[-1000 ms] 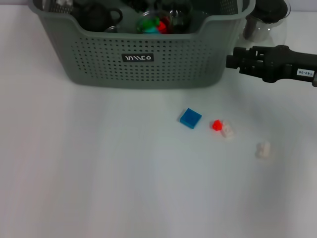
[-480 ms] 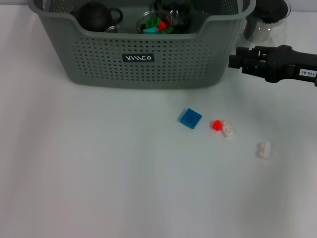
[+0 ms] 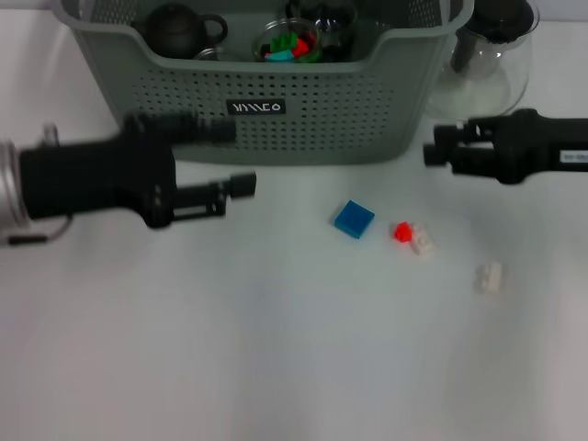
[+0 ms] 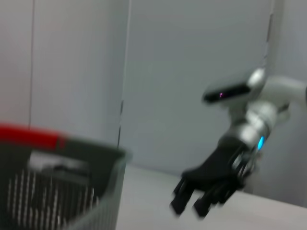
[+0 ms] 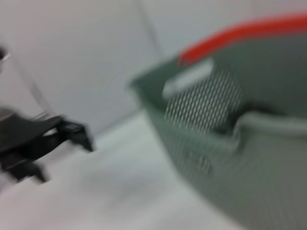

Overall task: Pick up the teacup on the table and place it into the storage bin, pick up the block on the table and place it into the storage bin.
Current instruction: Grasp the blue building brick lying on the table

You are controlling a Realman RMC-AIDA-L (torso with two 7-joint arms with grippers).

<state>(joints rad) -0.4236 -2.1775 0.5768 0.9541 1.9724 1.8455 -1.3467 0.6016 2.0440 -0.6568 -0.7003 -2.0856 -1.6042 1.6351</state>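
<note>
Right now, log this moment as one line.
left end effector: open, before storage bin | right end effector: beside bin | blue block: on table

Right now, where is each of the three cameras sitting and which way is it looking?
Head view: high on the robot, looking down at the storage bin, blue block, left gripper and right gripper.
Left wrist view: low, facing across at the right gripper.
Right wrist view: low, facing the left gripper.
Shared: the storage bin shows in all three views.
</note>
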